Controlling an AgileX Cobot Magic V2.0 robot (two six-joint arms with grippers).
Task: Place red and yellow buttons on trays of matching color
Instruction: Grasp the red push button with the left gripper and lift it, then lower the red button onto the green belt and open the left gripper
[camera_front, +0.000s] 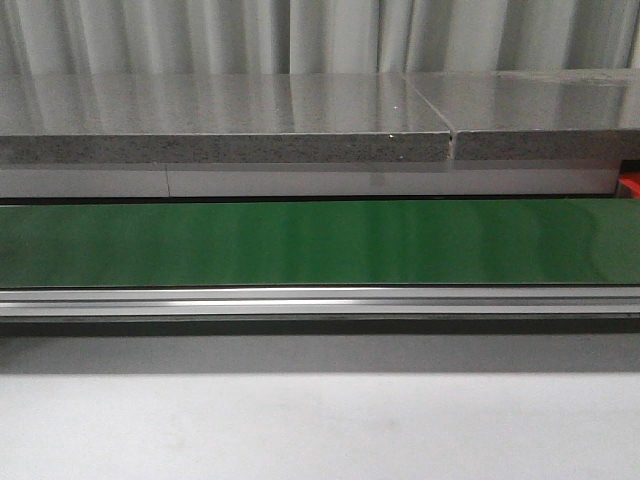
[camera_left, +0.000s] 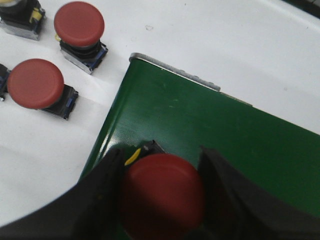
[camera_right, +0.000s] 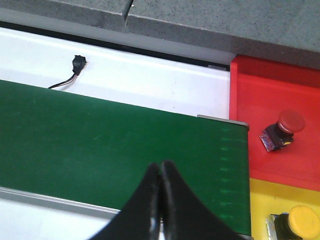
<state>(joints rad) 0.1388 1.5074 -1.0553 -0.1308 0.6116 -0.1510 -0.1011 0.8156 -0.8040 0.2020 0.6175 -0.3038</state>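
In the left wrist view my left gripper (camera_left: 161, 152) is shut on a red button (camera_left: 162, 195), one finger on each side of its cap, over a corner of the green belt (camera_left: 200, 120). Two more red buttons (camera_left: 79, 24) (camera_left: 35, 83) stand on the white table beside that corner. My right gripper (camera_right: 160, 165) is shut and empty above the belt's other end (camera_right: 100, 135). Past that end lie the red tray (camera_right: 265, 90), holding a red button (camera_right: 290, 121) standing upright, and the yellow tray (camera_right: 260, 200), holding a yellow button (camera_right: 305, 219). Neither gripper shows in the front view.
The front view shows the green belt (camera_front: 320, 240) running across, a metal rail (camera_front: 320, 300) in front of it and a grey stone ledge (camera_front: 220, 148) behind. A black plug on a cable (camera_right: 77, 62) lies on the white strip behind the belt. Another button (camera_left: 20, 15) is cut off by the frame edge.
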